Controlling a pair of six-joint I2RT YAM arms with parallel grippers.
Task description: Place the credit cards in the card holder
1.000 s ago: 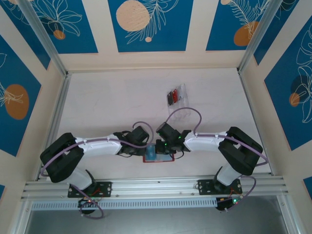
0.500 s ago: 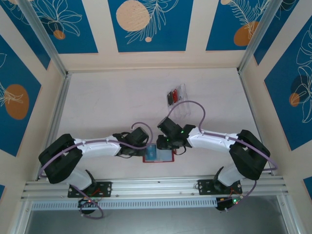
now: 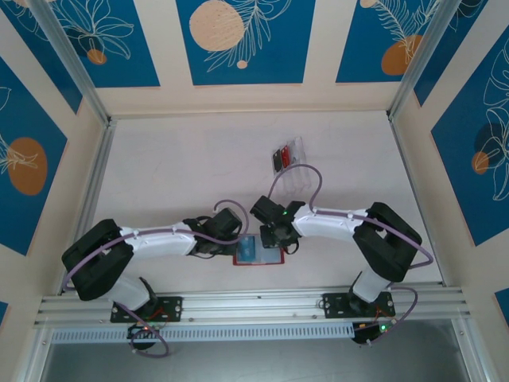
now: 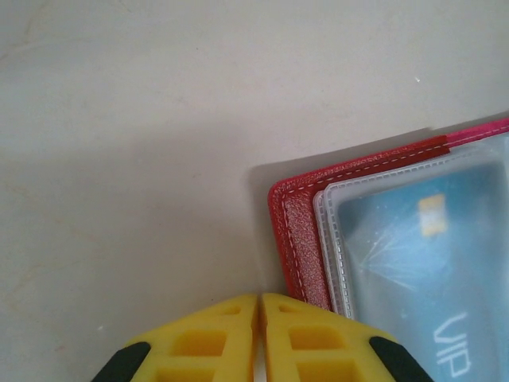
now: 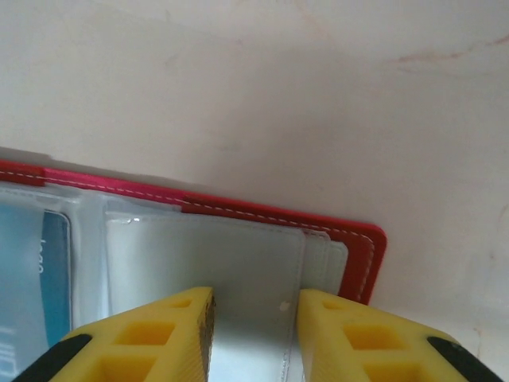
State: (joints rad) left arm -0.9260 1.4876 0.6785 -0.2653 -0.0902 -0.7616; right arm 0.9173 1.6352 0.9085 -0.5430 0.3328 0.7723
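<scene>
The card holder (image 3: 258,253) lay open and flat on the table (image 3: 175,175), close to the near edge, right between the two arms. Seen from above, its long axis ran from left to right, along that near edge, and its inner side with the clear sleeves faced upward. In the left half, a blue card (image 4: 413,263) sat inside a sleeve, with its print readable through the plastic. The right half showed a greyish clear sleeve, and the red border with pale stitching ran around it.

The left gripper (image 4: 260,306) stood at the left end of the holder. Its yellow fingers were pressed together, with only a thin seam between them, and their tips met the red edge at the corner. I could not tell if they pinched the leather or only rested against it.

The right gripper (image 5: 254,302) hung over the right half, its jaws partly apart. Between them I saw only the sleeve surface below, and nothing was held.

Further back on the table stood a clear tray (image 3: 296,177), well apart from the holder, with red and black credit cards (image 3: 281,157) in it.
</scene>
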